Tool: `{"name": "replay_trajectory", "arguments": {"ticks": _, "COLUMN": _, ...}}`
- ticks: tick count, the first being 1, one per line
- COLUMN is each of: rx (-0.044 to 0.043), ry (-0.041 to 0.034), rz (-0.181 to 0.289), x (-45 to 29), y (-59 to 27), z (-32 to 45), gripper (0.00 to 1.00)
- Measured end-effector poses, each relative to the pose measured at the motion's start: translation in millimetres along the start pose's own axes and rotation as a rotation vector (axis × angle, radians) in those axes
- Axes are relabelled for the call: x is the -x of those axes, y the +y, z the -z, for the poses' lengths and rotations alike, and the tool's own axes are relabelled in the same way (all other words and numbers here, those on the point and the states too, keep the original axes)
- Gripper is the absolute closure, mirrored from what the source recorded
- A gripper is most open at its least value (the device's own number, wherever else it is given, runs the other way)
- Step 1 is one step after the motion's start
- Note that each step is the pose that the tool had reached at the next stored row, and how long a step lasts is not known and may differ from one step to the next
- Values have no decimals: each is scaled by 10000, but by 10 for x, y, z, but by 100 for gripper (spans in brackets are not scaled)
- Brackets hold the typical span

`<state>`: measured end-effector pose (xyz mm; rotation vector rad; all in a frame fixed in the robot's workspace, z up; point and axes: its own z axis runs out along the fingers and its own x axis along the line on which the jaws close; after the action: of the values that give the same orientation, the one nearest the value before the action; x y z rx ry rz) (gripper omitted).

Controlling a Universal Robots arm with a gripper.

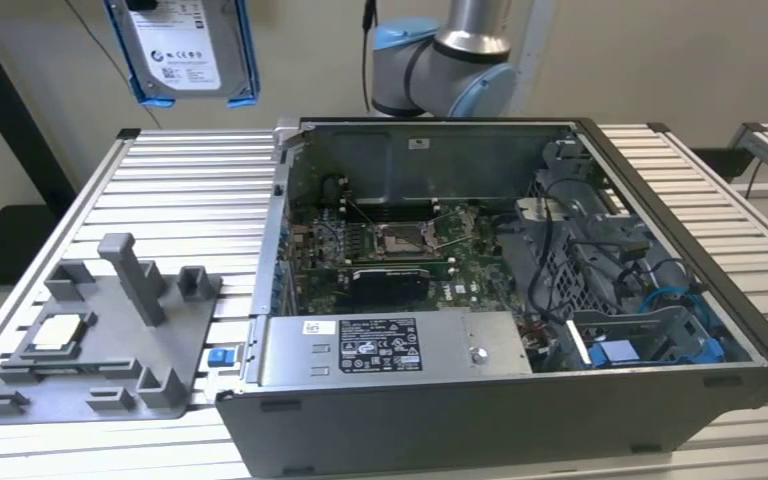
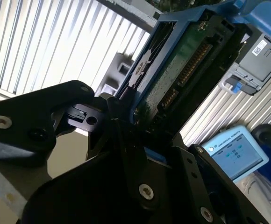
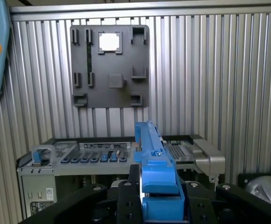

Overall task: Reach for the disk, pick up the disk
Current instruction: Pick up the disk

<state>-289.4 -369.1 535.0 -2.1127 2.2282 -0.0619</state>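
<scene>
At exterior view's left, on ribbed aluminium table (image 1: 184, 190): grey moulded plastic fixture tray (image 1: 117, 360), matte, blocky posts. High above it: disk (image 1: 181, 50), a flat silver-grey hard drive in a glossy bright blue plastic caddy, touching nothing below. Black metal gripper (image 3: 160, 186) clenched on caddy's edge. Judged dense, rigid, shock-sensitive; smooth frame could slip; hold by frame rails, not bare circuit board. Right: open dark steel computer case (image 1: 491, 420).

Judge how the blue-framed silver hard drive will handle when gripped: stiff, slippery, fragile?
Probably stiff: the silver-grey rectangular disk hangs unbent in the gripper. Possibly fragile: its green circuit board lies bare. Maybe slippery: smooth blue plastic frame.
</scene>
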Motion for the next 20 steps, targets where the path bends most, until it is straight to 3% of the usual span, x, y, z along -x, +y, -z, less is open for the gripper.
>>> {"name": "replay_trajectory", "arguments": {"ticks": 20, "rx": 8, "ry": 0, "rz": -1, "x": 28, "y": -536, "z": -42, "gripper": 100}}
